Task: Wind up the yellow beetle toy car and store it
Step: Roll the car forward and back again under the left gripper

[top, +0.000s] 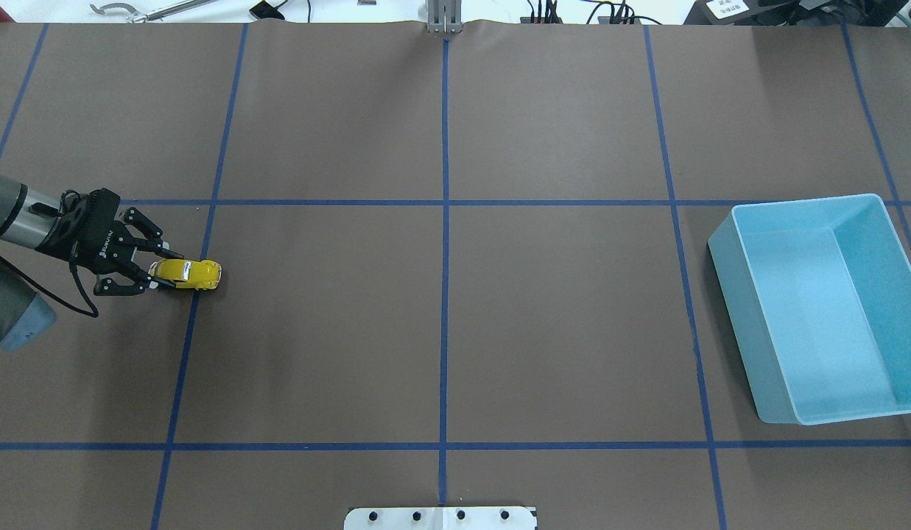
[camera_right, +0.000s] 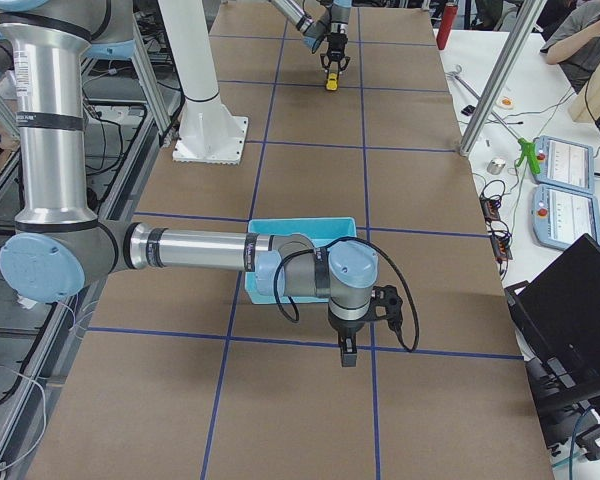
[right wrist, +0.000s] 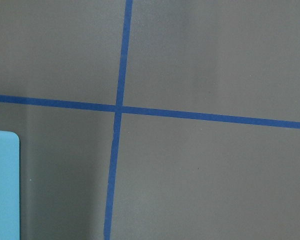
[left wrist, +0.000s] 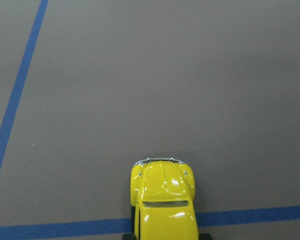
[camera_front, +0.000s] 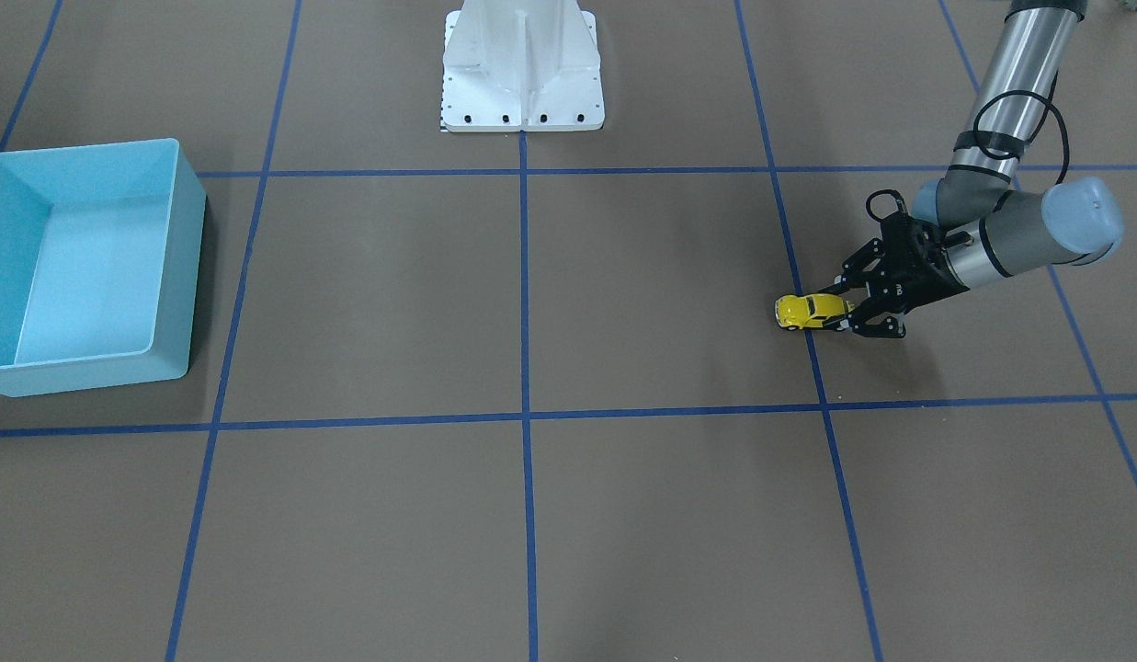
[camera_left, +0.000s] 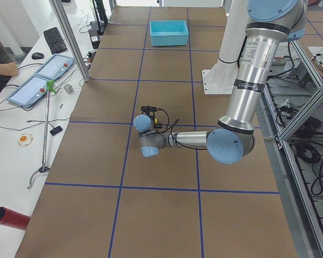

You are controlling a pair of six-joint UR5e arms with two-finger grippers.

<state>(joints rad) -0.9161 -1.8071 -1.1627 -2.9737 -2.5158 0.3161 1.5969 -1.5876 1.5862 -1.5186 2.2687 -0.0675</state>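
Bench: a brown surface (top: 558,324) is shown, divided into large squares by blue tape lines (top: 445,294); the white robot base (camera_front: 522,74) is seen at 12 o'clock in the front-facing view.

Yellow beetle toy car (top: 190,273): it is seen at 9 o'clock on the bench in the overhead view, wheels down, set across a blue tape line. Its nose is pointed toward 3 o'clock, away from the left arm. In the left wrist view only the hood and windscreen are shown, at 6 o'clock of the frame.

Left claw (top: 157,272): it is held low and tilted steeply down toward the bench, entering from 9 o'clock in the overhead view. Its fingers are closed on the rear end of the yellow beetle toy car, one on each flank.

Right claw (camera_right: 347,358): it is pointed straight down over a crossing of tape lines, just beside the light-blue bin. It is seen only in the exterior right view, so its opening cannot be told.

Light-blue bin (top: 746,309): it is placed at 3 o'clock on the bench in the overhead view, upright and slightly skewed to the tape grid, well apart from the car. One corner is shown at 8 o'clock in the right wrist view.
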